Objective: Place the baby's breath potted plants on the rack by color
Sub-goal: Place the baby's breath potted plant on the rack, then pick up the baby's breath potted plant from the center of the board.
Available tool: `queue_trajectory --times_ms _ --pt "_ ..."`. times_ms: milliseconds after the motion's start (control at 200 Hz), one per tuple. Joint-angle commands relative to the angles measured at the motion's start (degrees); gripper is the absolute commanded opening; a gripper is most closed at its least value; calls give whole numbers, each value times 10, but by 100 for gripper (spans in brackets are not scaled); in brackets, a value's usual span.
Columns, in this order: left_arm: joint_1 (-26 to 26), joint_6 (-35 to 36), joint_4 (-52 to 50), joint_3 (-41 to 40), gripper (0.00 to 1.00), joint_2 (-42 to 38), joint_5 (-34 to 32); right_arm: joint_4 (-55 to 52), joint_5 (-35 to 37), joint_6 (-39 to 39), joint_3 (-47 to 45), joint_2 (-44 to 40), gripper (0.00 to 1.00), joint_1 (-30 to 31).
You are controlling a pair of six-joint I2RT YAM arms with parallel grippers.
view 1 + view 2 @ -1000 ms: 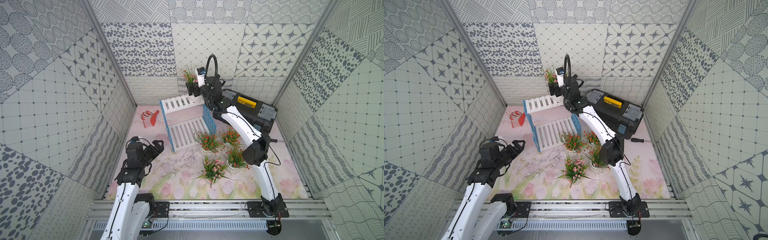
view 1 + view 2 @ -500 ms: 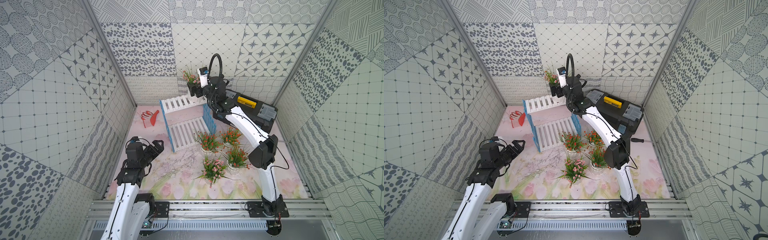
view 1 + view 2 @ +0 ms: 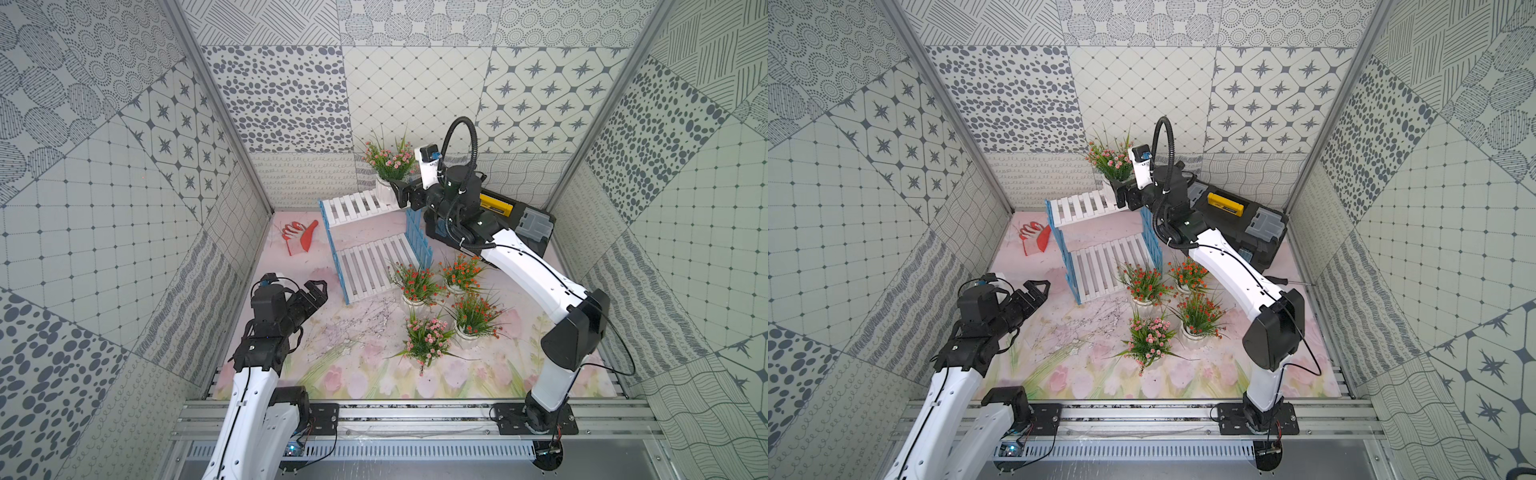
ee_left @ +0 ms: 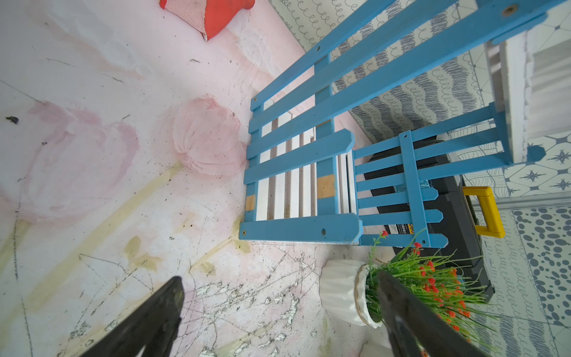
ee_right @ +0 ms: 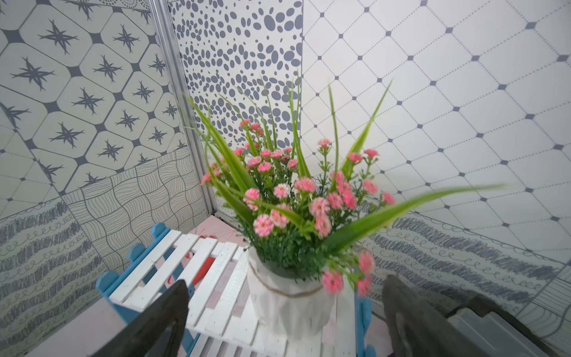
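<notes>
The rack (image 3: pixel 353 205) (image 3: pixel 1079 208) stands at the back of the mat, with white shelves and blue sides. A pink baby's breath plant (image 3: pixel 388 164) (image 3: pixel 1111 160) (image 5: pixel 296 191) stands upright at the right end of its top shelf. My right gripper (image 3: pixel 399 193) (image 3: pixel 1121 195) (image 5: pixel 285 286) is open just to the right of the white pot, with a gap on each side. On the mat in front of the rack stand three orange-red plants (image 3: pixel 417 284) (image 3: pixel 461 268) (image 3: pixel 473 311) and a pink plant (image 3: pixel 428 336). My left gripper (image 3: pixel 316 289) (image 3: pixel 1038 289) (image 4: pixel 279 281) hangs open and empty over the mat's left side.
A black toolbox (image 3: pixel 511 216) with a yellow handle lies right of the rack, under my right arm. A red and white glove (image 3: pixel 299 239) lies at the back left. Patterned walls close in three sides. In the left wrist view an orange-red plant (image 4: pixel 426 284) stands near the rack's side panel (image 4: pixel 296 154).
My right gripper has drawn back a little from the pink plant on the top shelf, and its elbow has swung to the right. The left arm has hardly moved.
</notes>
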Motion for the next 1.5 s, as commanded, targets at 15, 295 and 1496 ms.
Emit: queue_trajectory --times_ms 15,295,1496 --pt "2 27 -3 1 98 -5 8 35 3 36 -89 -102 98 -2" --pt "-31 99 -40 45 98 32 70 -117 -23 105 -149 -191 98 -12" --pt "-545 279 0 35 97 146 -101 -266 -358 181 -160 -150 98 -284"
